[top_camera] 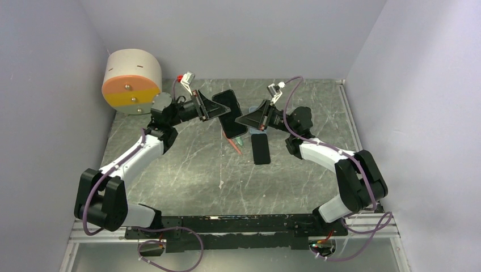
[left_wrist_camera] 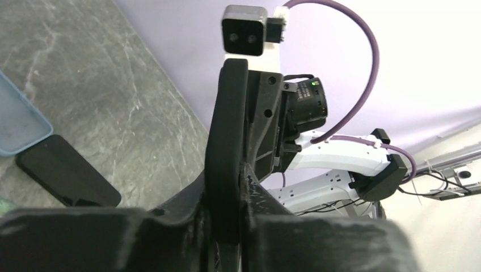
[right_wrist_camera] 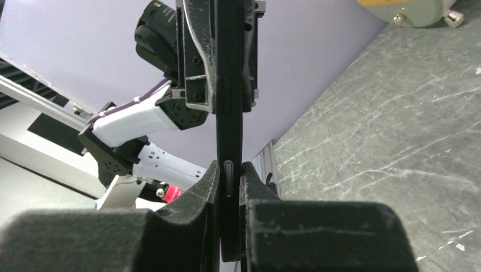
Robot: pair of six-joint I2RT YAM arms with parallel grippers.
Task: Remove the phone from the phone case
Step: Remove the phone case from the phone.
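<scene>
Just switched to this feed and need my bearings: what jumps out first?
The left gripper and right gripper are both shut on one dark phone, held up over the middle of the table. Near it lie a second black phone and a light blue case; a cream and orange drum stands at the back left corner.

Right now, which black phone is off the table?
The held phone, clamped between left gripper and right gripper; the loose phone beside the blue case lies flat.
</scene>
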